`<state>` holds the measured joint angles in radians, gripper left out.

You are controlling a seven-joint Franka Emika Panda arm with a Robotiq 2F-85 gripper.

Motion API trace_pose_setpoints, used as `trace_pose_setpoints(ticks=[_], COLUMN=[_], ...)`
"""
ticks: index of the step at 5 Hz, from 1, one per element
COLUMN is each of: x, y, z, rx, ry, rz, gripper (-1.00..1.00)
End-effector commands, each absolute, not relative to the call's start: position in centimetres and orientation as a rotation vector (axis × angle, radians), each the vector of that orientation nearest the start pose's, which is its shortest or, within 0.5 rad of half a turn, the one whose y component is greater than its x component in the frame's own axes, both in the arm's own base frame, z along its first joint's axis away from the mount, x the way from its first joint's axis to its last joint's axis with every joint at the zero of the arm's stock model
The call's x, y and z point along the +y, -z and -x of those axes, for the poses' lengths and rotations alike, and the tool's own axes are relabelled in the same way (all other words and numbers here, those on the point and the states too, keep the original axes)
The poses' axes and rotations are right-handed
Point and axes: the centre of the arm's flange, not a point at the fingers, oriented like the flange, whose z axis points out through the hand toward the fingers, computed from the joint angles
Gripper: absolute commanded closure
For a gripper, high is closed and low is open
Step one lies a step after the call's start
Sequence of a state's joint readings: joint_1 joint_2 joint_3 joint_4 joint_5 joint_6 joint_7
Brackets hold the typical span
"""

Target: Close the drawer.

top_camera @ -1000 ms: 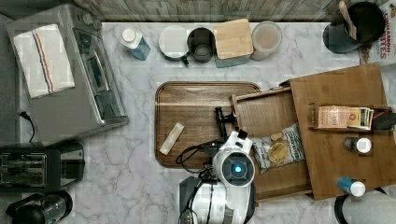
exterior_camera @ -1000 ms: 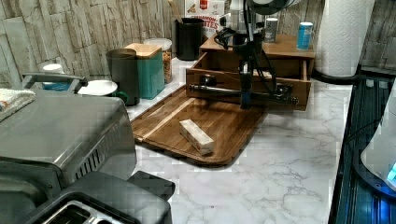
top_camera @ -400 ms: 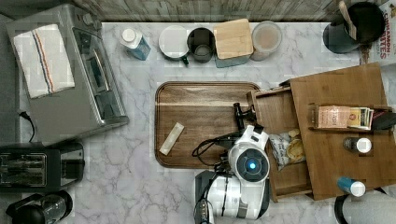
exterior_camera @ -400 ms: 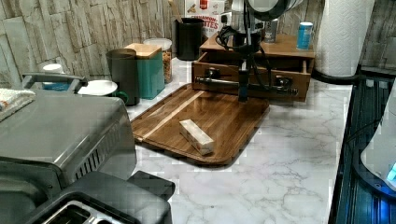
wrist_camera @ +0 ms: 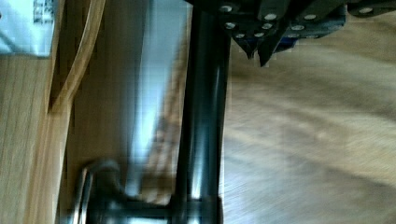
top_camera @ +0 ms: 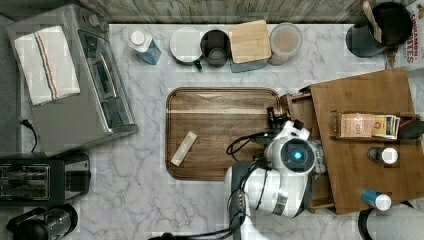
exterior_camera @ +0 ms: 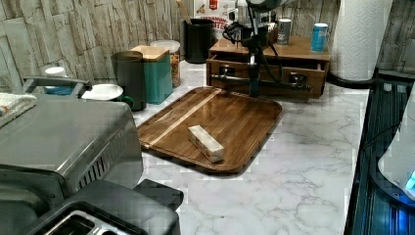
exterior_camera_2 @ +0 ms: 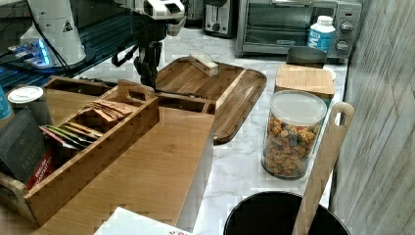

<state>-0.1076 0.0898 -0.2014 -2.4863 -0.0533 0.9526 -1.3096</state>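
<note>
Clearly, the drawer [exterior_camera: 266, 78] is still partly open: in the left view its front stands well out from the cabinet [exterior_camera: 288, 51], and in the top view a fair part of it [top_camera: 300, 112] shows beside the cabinet top. We see the gripper [exterior_camera: 253, 88] hanging straight down against the long dark handle bar [exterior_camera: 264, 82] that runs across the drawer front, with its tips just above the serving tray [exterior_camera: 220, 122]. In the wrist view the jaws look drawn together to a narrow point beside the bar [wrist_camera: 203, 116], gripping nothing.

We judge the main risk to be the tips slipping off the round bar, over or under it, since they only lean on it; the push would then miss the front. Pushing off-centre might also skew the drawer in its slot and jam it. If the arm drops lower, the tips could scrape the tray or shove it across the counter [exterior_camera: 303, 161].

The drawer is medium-brown wood, wide and shallow, with thin walls.
</note>
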Motion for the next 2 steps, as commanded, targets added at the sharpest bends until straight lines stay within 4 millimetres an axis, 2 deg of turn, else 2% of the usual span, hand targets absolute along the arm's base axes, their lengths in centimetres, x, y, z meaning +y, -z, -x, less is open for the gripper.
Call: trace_pose_setpoints(ticks=[1, 2], x=[-33.9, -33.2], y=[-39.48, -39.23], z=[-47.72, -48.09], rx=[-0.365, -0.349], ry=[0.412, 0.31], rz=[3.362, 3.438], gripper=[1.0, 1.0])
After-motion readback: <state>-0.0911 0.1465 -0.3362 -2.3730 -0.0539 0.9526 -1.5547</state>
